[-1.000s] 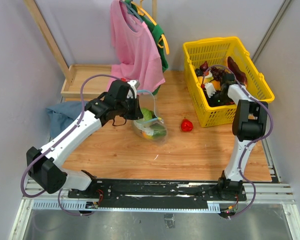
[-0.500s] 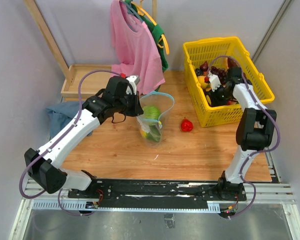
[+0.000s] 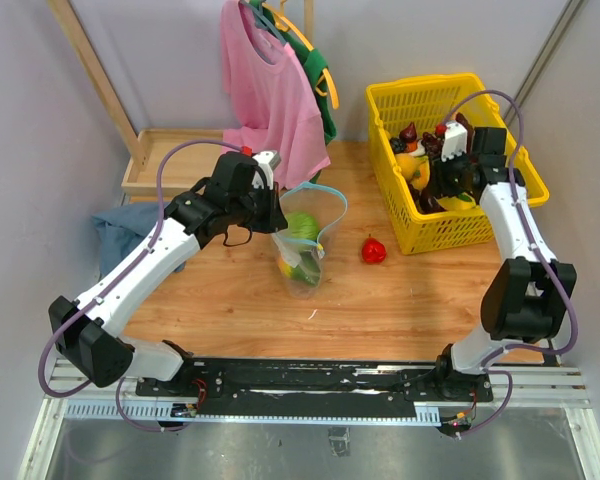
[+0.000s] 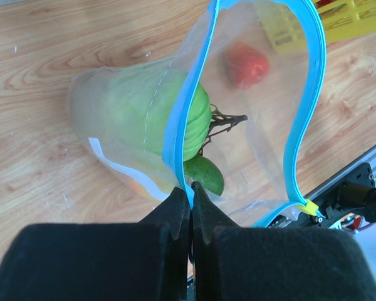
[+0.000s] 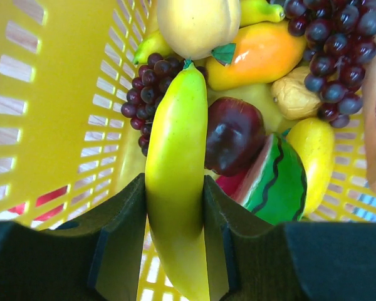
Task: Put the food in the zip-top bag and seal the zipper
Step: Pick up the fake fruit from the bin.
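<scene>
Blue cloth (image 3: 120, 232) at left edge. Left gripper (image 4: 190, 199) pinches zipper (image 4: 178, 125) of one bag (image 3: 305, 262), mid-table, mouth open. One red fruit (image 3: 374, 250) lies beside it. Right gripper (image 5: 175, 210) clamps one banana (image 5: 175, 144) over far-right basket (image 3: 420, 98).

- No word, number, brand or sign can be read in any of the views.
- The white label (image 4: 113, 164) on the zip-top bag (image 4: 113, 106) shows only as a plain white strip through the crinkled plastic. If it bears print, the print is too small or turned too far away to make out.
</scene>
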Motion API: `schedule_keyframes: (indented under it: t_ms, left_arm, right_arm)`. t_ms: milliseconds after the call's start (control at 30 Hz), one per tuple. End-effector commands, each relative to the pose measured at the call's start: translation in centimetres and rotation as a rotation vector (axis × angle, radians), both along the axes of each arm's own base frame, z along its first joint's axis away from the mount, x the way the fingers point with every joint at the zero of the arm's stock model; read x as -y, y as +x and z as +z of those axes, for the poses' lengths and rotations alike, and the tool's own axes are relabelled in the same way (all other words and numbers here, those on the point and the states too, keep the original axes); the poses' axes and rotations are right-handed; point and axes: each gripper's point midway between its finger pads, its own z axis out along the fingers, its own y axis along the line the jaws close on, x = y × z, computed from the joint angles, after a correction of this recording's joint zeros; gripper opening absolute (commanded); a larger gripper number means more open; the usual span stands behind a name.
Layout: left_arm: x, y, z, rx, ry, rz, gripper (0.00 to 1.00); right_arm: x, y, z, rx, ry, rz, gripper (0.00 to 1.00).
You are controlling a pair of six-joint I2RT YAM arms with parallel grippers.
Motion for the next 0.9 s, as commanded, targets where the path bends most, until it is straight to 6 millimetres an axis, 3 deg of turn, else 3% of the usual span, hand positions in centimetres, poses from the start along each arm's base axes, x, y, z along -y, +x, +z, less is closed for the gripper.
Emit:
schedule_keyframes:
  t_ms: [0,267,400,867]
  left_arm:
    - [0.6,0.3,0.9,0.036,-0.031,-0.021,0.0]
    - [0.6,0.3,0.8,0.04,-0.037,-0.013,0.0]
    - [0.7,0.4,0.8,0.034,-0.041,-0.008,0.0]
    - [0.8,0.3,0.8,0.028,-0.062,0.008,0.0]
  right_arm:
    - [-1.0,0.6,2.4,0.06,0.151,-0.141,0.05]
    - [-1.7,-0.7,9.8,0.242,0.339,-0.28,0.01]
    - [-3.4,-2.0,13.1,0.311,0.448,-0.288,0.01]
    - [-17.4,-8.0,19.6,0.386,0.791,-0.122,0.01]
